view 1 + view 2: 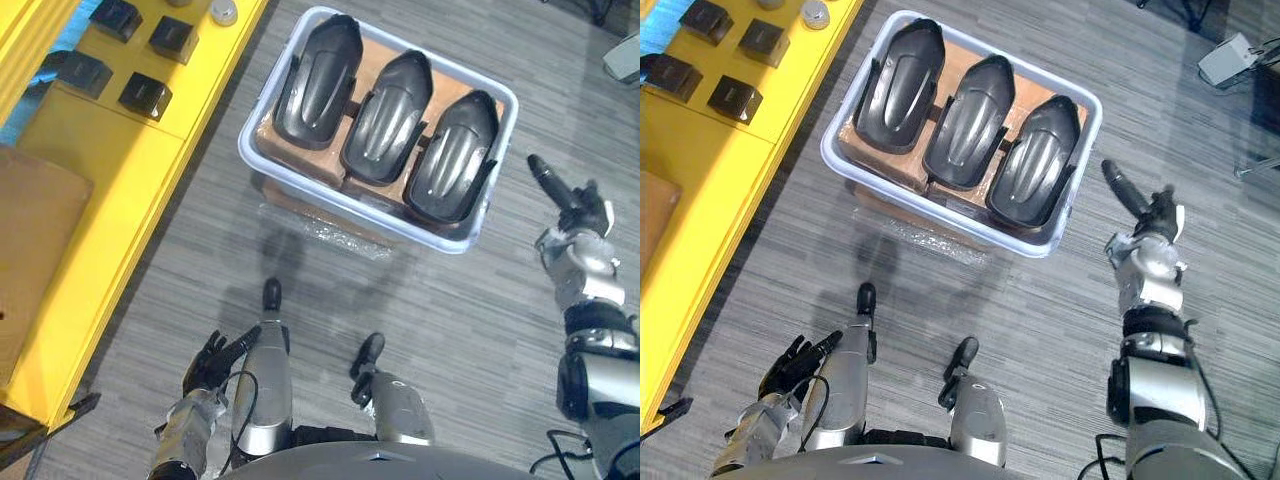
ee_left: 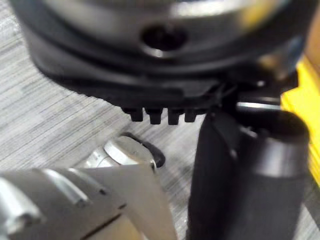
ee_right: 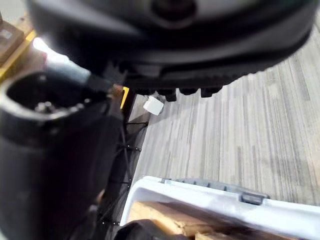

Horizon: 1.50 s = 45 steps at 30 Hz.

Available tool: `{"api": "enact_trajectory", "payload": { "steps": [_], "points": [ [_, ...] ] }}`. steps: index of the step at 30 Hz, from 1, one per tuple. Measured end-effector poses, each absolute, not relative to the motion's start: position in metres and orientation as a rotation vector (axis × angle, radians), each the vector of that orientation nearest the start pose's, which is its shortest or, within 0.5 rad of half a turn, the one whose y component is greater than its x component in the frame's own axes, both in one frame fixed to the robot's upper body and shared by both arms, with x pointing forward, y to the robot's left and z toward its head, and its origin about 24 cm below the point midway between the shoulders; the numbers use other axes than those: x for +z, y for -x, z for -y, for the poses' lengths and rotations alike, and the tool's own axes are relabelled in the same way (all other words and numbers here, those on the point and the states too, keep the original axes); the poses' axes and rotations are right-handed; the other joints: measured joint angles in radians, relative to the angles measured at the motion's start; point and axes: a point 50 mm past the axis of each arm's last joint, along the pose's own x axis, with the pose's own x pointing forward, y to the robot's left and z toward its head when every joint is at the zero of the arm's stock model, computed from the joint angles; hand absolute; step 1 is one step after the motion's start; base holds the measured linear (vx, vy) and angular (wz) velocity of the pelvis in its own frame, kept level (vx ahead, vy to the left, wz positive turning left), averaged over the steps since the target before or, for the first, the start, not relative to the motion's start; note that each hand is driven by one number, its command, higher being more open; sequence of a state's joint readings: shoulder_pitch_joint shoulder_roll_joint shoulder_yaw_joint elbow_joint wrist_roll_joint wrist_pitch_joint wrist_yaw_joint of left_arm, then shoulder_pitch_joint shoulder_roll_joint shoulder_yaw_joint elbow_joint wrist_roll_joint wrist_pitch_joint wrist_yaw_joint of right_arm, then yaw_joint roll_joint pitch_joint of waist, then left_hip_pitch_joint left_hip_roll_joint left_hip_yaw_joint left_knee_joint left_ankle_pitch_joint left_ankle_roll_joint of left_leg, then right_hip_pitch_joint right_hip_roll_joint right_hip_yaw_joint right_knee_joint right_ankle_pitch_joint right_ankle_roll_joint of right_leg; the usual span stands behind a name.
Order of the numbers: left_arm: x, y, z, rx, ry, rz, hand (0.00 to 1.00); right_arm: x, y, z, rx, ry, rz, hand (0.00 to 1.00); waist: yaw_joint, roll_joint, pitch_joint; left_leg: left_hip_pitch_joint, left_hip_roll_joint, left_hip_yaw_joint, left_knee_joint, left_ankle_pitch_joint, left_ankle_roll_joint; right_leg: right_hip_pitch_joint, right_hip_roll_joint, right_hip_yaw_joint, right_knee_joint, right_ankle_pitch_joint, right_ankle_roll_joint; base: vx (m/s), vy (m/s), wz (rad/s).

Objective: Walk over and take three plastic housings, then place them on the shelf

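Three dark glossy plastic housings [image 1: 388,118] lie side by side on brown cardboard [image 1: 375,58] inside a pale rectangular plastic bin [image 1: 248,148] standing on the grey striped floor [image 1: 450,330]. Their long axes run parallel across the bin's short side, rounded ends away from the robot and leaning slightly right. The bin's near wall leaves their near ends in full view, and they cover most of the cardboard. A yellow shelf [image 1: 120,170] with small black blocks [image 1: 145,95] lies to the left, cut off by the edge. The right hand [image 1: 585,210] hangs beside the bin, fingers straight and empty. The left hand [image 1: 208,368] is low, well apart from the bin, fingers relaxed, holding nothing.
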<state>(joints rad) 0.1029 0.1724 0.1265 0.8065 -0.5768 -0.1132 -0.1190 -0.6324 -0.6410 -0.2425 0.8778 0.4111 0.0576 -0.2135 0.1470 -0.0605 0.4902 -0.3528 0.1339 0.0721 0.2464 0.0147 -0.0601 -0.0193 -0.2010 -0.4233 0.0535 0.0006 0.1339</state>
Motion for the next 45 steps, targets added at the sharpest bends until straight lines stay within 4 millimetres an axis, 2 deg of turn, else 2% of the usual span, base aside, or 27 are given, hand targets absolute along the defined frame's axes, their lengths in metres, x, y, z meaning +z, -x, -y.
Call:
{"api": "enact_trajectory", "payload": {
  "steps": [4, 8, 17, 26, 30, 37, 38, 45],
  "points": [
    [-0.119, -0.152, -0.232, 0.356, 0.444, -0.650, 1.00, 0.132, -0.327, 0.378, -0.707, 0.008, -0.114, 1.00, 0.015, 0.015, 0.009, -0.057, 0.001, -0.019, 0.031, -0.011, 0.000, -0.043, 0.001, -0.009, 0.020, -0.003, -0.002, -0.07, 0.046, 0.06],
    [-0.118, -0.159, -0.227, 0.345, 0.461, -0.632, 1.00, 0.128, -0.333, 0.373, -0.668, 0.019, -0.180, 1.00, 0.032, 0.018, 0.010, -0.079, 0.000, -0.025, 0.048, -0.001, 0.007, -0.068, -0.006, -0.012, 0.051, -0.016, -0.003, -0.02, 0.023, 0.03],
    [-0.114, -0.173, -0.215, 0.321, 0.515, -0.587, 1.00, 0.134, -0.345, 0.362, -0.565, 0.077, -0.243, 1.00, 0.045, 0.025, 0.018, -0.113, -0.003, -0.046, 0.061, 0.008, 0.009, -0.118, -0.023, -0.024, 0.141, -0.066, 0.003, -0.02, 0.007, 0.06],
    [-0.110, -0.178, -0.210, 0.320, 0.573, -0.542, 1.00, 0.141, -0.338, 0.378, -0.601, 0.133, -0.308, 1.00, 0.067, 0.026, 0.018, -0.140, -0.009, -0.079, 0.047, 0.024, 0.004, -0.141, -0.030, -0.059, 0.175, -0.093, 0.003, -0.01, -0.004, 0.11],
    [-0.109, -0.179, -0.208, 0.323, 0.584, -0.536, 1.00, 0.150, -0.342, 0.376, -0.608, 0.129, -0.333, 1.00, 0.071, 0.027, 0.019, -0.167, -0.011, -0.090, 0.047, 0.033, 0.004, -0.177, -0.038, -0.065, 0.211, -0.111, -0.002, -0.02, -0.005, 0.09],
    [-0.104, -0.185, -0.205, 0.311, 0.593, -0.500, 1.00, 0.145, -0.340, 0.377, -0.623, 0.116, -0.415, 1.00, 0.079, 0.030, 0.020, -0.180, -0.019, -0.089, 0.050, 0.034, 0.005, -0.203, -0.056, -0.065, 0.252, -0.130, -0.001, 0.00, 0.001, 0.02],
    [-0.103, -0.186, -0.204, 0.309, 0.593, -0.488, 1.00, 0.145, -0.339, 0.377, -0.629, 0.149, -0.432, 0.00, 0.079, 0.030, 0.020, -0.186, -0.020, -0.089, 0.052, 0.034, 0.005, -0.211, -0.059, -0.065, 0.262, -0.135, -0.002, 0.00, 0.000, 0.00],
    [-0.101, -0.189, -0.201, 0.312, 0.627, -0.473, 1.00, 0.145, -0.339, 0.377, -0.637, 0.251, -0.497, 0.00, 0.083, 0.031, 0.020, -0.200, -0.021, -0.094, 0.065, 0.035, 0.003, -0.243, -0.075, -0.064, 0.323, -0.163, -0.006, 0.00, 0.000, 0.00]
  ]
}}
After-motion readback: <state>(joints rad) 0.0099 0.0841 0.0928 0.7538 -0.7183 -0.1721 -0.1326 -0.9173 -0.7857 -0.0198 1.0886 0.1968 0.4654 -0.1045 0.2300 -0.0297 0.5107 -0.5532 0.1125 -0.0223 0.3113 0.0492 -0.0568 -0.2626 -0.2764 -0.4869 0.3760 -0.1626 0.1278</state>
